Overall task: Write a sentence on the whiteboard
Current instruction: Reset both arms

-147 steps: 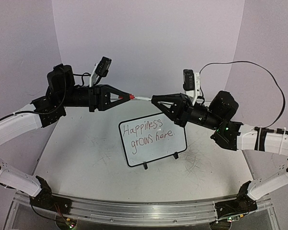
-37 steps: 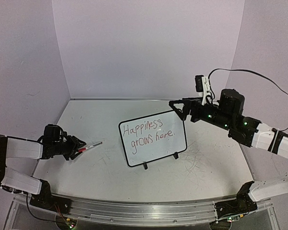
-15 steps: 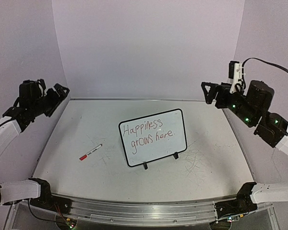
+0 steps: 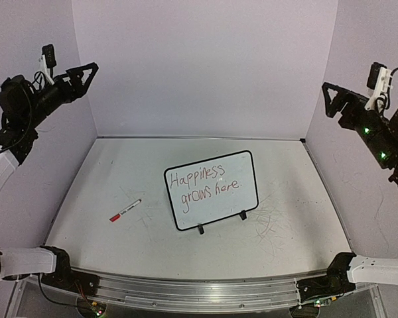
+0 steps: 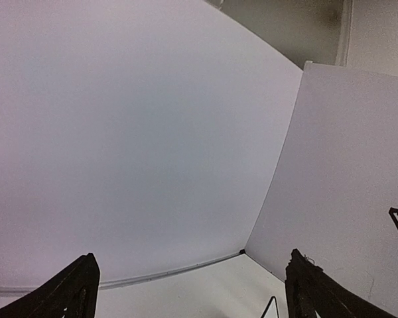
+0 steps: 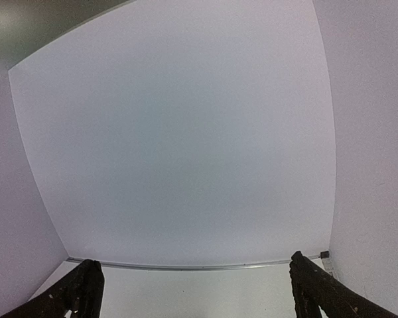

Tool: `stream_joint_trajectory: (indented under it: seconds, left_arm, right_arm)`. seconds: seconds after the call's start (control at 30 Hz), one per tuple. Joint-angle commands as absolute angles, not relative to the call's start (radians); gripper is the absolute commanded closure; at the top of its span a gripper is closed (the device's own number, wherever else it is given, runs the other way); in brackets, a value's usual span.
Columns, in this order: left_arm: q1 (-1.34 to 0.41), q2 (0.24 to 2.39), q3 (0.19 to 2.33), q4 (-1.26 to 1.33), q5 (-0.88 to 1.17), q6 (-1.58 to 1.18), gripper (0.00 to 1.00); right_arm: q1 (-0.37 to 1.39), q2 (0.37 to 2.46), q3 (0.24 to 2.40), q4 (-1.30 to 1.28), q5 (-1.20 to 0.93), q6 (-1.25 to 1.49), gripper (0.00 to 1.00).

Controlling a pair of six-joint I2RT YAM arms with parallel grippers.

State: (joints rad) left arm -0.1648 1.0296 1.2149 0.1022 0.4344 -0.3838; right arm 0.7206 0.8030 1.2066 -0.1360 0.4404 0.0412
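One view only: whiteboard [image 4: 217, 207], sentence [image 4: 204, 184]

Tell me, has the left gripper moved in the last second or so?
Yes. The left gripper rose from the table beside the red marker to high up, left of the whiteboard.

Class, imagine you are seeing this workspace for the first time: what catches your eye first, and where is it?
The whiteboard standing centrally draws the eye, with the sentence "Happiness grows here." in red on it. A marker lies on the table to its left. The left gripper and right gripper hang high at either side, open and empty.
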Motion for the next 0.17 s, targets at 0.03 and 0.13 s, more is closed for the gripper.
stream_joint_trajectory:
  seconds: [0.03,0.13]
  left_arm:
    - [-0.170,0.985,1.270,0.173,0.482,-0.293,0.01]
    - [-0.169,0.979,1.266,0.172,0.472,-0.293,0.01]
  right_arm:
    - [0.724,0.790,1.254,-0.141,0.453,0.029,0.02]
    - [0.725,0.790,1.217,-0.113,0.493,0.024,0.02]
